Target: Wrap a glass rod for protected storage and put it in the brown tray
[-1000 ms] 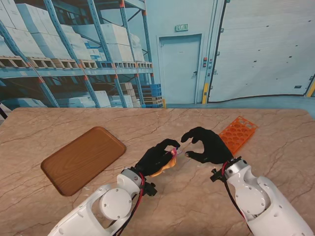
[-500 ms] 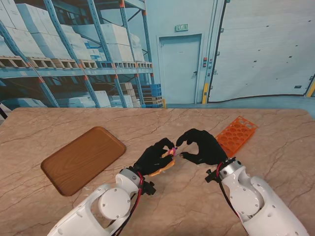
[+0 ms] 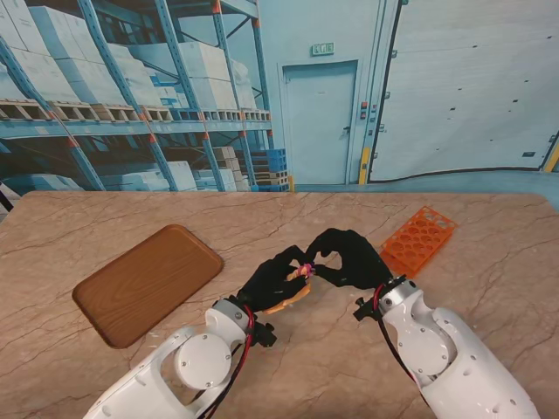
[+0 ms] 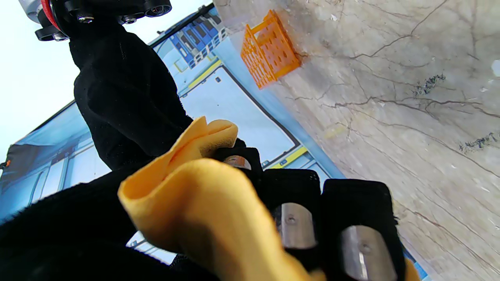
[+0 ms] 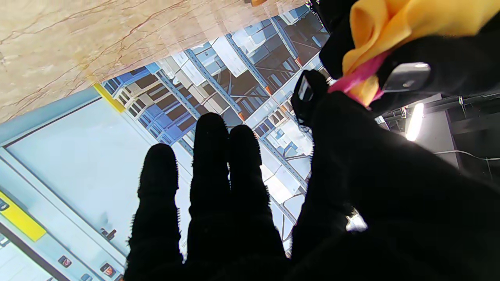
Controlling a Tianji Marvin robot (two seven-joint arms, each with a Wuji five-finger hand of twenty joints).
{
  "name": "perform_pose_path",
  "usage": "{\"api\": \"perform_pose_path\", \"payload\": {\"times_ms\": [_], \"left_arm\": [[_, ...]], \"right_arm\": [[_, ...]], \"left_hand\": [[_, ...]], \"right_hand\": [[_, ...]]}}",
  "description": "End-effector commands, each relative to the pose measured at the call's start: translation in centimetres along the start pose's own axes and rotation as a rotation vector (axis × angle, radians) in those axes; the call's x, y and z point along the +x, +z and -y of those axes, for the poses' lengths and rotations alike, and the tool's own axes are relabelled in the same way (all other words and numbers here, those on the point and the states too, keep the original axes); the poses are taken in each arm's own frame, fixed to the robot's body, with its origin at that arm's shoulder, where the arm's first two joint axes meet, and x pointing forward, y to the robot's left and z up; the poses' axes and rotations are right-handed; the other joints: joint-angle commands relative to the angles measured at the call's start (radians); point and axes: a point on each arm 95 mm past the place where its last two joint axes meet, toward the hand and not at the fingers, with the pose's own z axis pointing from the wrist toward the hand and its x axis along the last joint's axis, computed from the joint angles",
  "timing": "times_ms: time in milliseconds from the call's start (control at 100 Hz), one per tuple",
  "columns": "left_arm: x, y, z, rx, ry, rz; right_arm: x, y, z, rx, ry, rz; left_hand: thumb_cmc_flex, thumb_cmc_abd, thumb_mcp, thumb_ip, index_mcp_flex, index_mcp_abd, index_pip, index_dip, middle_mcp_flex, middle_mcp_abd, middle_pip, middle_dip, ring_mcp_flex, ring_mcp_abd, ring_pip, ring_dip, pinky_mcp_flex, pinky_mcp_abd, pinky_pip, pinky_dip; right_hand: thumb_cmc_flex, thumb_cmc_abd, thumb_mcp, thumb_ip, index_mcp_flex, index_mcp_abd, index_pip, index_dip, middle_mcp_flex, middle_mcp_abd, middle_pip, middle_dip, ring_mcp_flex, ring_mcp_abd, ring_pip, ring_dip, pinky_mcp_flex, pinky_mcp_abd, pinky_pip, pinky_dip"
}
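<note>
Yellow cloth (image 4: 203,203) in left hand (image 4: 320,226), orange rack (image 4: 269,50) beyond.

The setting was a staged lab bench: a marble-patterned table (image 3: 489,227) stood before a printed warehouse backdrop (image 3: 131,96) of pallet racking, boxes and a loading door, with an orange test-tube rack (image 3: 421,238) and a brown tray (image 3: 147,282) on it
</note>
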Motion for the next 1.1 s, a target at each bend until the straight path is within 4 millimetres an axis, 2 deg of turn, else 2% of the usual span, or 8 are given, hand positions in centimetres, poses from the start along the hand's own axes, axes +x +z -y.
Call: {"api": "perform_pose_path", "payload": {"times_ms": [0, 190, 320, 460, 630, 700, 940, 1090], "left_arm": [[0.13, -0.05, -0.35, -0.008, -0.007, 0.002], [0.08, -0.01, -0.34, -0.008, 0.000, 0.003], [0.03, 0.02, -0.31, -0.006, 0.008, -0.005], [0.09, -0.01, -0.32, -0.003, 0.004, -0.008], [0.20, -0.09, -0.42, -0.001, -0.017, 0.004], [0.24, -0.11, -0.45, 0.000, -0.022, 0.010], [0.27, -0.12, -0.46, -0.001, -0.028, 0.012], [0.28, -0.13, -0.41, 0.000, -0.034, 0.003]], "right_arm": [[0.44, 0.16, 0.31, 0.006, 0.013, -0.015], [0.71, 0.16, 0.28, 0.016, 0.048, -0.025], [0.95, 0.06, 0.23, 0.026, 0.068, -0.030], [1.00, 0.08, 0.29, 0.039, 0.063, -0.035], [0.98, 0.07, 0.36, 0.048, 0.058, -0.040], [0.99, 0.01, 0.33, 0.050, 0.055, -0.044], [0.98, -0.24, 0.14, 0.056, 0.033, -0.043], [0.75, -0.75, -0.26, 0.069, -0.004, -0.023]], "left_hand": [[0.031, -0.043, 0.016, -0.022, 0.010, -0.010, 0.015, 0.007, 0.028, -0.040, 0.032, 0.021, 0.024, 0.002, 0.047, 0.032, 0.025, -0.085, 0.252, 0.024], [0.057, -0.013, -0.138, -0.079, 0.013, -0.010, -0.006, -0.002, 0.035, -0.047, 0.055, 0.048, 0.025, -0.020, 0.047, 0.036, 0.026, -0.104, 0.252, 0.023], [-0.027, 0.179, -0.494, 0.002, 0.054, -0.005, -0.080, 0.072, 0.044, -0.081, 0.063, 0.062, 0.025, -0.039, 0.051, 0.033, 0.028, -0.121, 0.252, 0.022], [-0.083, 0.206, -0.703, -0.109, 0.060, -0.002, -0.095, 0.102, 0.042, -0.041, 0.074, 0.069, 0.025, -0.020, 0.054, 0.033, 0.026, -0.105, 0.252, 0.024], [-0.079, 0.364, -0.737, -0.098, 0.059, -0.002, -0.097, 0.102, 0.036, -0.026, 0.077, 0.073, 0.024, 0.007, 0.055, 0.037, 0.024, -0.078, 0.252, 0.027], [0.037, 0.431, -0.780, -0.151, 0.060, -0.004, -0.099, 0.099, 0.035, -0.021, 0.076, 0.073, 0.024, 0.017, 0.055, 0.038, 0.023, -0.064, 0.252, 0.028], [0.097, 0.141, -0.306, -0.155, 0.005, -0.024, -0.011, -0.046, 0.032, -0.018, 0.073, 0.073, 0.024, 0.021, 0.054, 0.039, 0.022, -0.059, 0.252, 0.028], [-0.011, 0.064, -0.047, -0.004, 0.000, -0.036, -0.020, -0.068, 0.023, -0.016, 0.064, 0.070, 0.024, 0.024, 0.053, 0.039, 0.022, -0.056, 0.252, 0.027]], "right_hand": [[0.026, 0.080, -0.018, -0.024, 0.059, -0.041, 0.053, 0.009, 0.018, -0.029, 0.009, 0.003, 0.024, -0.014, 0.019, 0.008, 0.001, -0.019, 0.027, -0.006], [0.039, 0.089, -0.021, -0.021, 0.063, -0.051, 0.064, 0.032, 0.025, -0.030, 0.003, 0.000, 0.021, -0.018, 0.014, 0.005, -0.001, -0.019, 0.026, -0.009], [0.049, 0.087, -0.018, -0.019, 0.063, -0.050, 0.060, 0.037, 0.022, -0.025, -0.002, -0.001, 0.018, -0.018, 0.011, 0.004, -0.005, -0.020, 0.024, -0.011], [0.051, 0.066, -0.008, -0.013, 0.064, -0.042, 0.049, 0.031, 0.021, -0.025, -0.004, -0.001, 0.019, -0.018, 0.009, 0.003, -0.003, -0.017, 0.020, -0.012], [0.038, 0.022, 0.023, -0.006, 0.055, -0.037, 0.044, 0.028, 0.015, -0.025, -0.007, 0.001, 0.017, -0.018, 0.006, 0.002, -0.001, -0.016, 0.017, -0.013], [0.033, 0.003, 0.027, -0.007, 0.048, -0.036, 0.042, 0.027, 0.011, -0.026, -0.008, 0.001, 0.014, -0.018, 0.003, 0.001, -0.002, -0.016, 0.016, -0.014], [-0.022, -0.076, 0.065, 0.006, -0.050, 0.005, 0.013, 0.019, -0.022, -0.030, -0.021, 0.001, 0.002, -0.026, -0.013, -0.002, -0.004, -0.020, 0.005, -0.015], [-0.083, -0.074, 0.096, 0.039, -0.120, 0.100, -0.095, 0.050, -0.086, -0.031, -0.040, -0.002, -0.018, -0.031, -0.037, -0.005, -0.011, -0.029, -0.010, -0.010]]}}
